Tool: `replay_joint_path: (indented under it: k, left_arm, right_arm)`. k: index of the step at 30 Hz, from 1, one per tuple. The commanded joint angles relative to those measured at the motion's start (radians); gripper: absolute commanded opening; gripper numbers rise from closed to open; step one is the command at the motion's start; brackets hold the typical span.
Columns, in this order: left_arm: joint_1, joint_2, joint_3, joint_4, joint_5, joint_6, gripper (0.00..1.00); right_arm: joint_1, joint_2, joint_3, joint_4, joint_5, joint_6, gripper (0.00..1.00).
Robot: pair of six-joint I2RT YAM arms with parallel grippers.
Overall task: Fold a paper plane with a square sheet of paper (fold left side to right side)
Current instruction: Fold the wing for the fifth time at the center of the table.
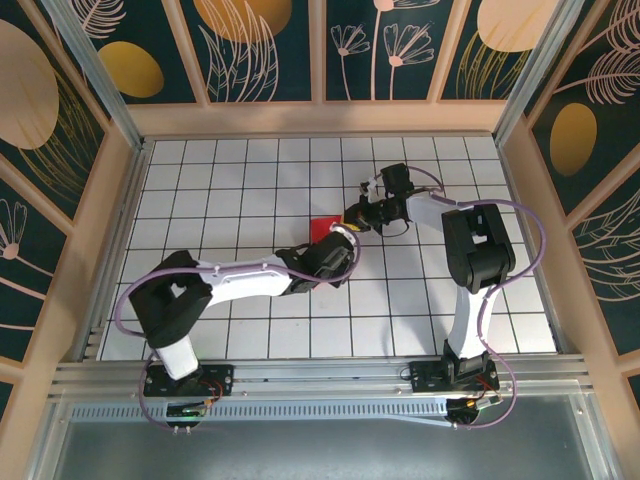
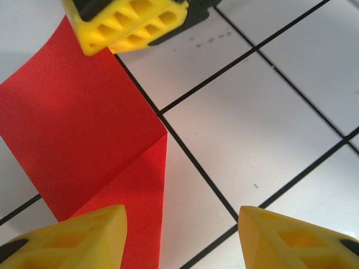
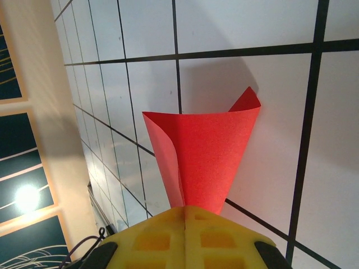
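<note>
A crooked crease looks likely: on the one white gridded desk (image 1: 200, 190), neither of the two tools seems to pin the one red square sheet of paper (image 3: 207, 151), which lies mid-desk with an edge curled up. The right tool (image 3: 185, 235) is clamped on that raised edge; the left tool (image 2: 182, 235) hangs open over the flat part.
</note>
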Motion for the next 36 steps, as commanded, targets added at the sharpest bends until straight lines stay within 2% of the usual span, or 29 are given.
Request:
replay_joint_path:
  k: [1,7,19,23,36]
  left_arm:
    - [-0.015,0.046,0.041,-0.097,-0.099,0.018,0.55]
    - [-0.025,0.101,0.069,-0.143,-0.170,0.005,0.55]
    - [-0.025,0.115,0.051,-0.120,-0.222,-0.029,0.50]
    - [-0.025,0.113,0.042,-0.113,-0.230,-0.034,0.44]
    - [-0.025,0.110,0.013,-0.076,-0.228,-0.059,0.16]
  right_arm:
    - [-0.003,0.019,0.028,-0.035,0.007,0.014,0.00]
    - [-0.003,0.029,0.036,-0.040,0.009,0.012,0.00]
    - [-0.003,0.036,0.036,-0.045,0.016,0.011,0.00]
    - [-0.004,0.038,0.034,-0.045,0.022,0.011,0.00]
    - [-0.004,0.039,0.033,-0.052,0.044,0.002,0.00]
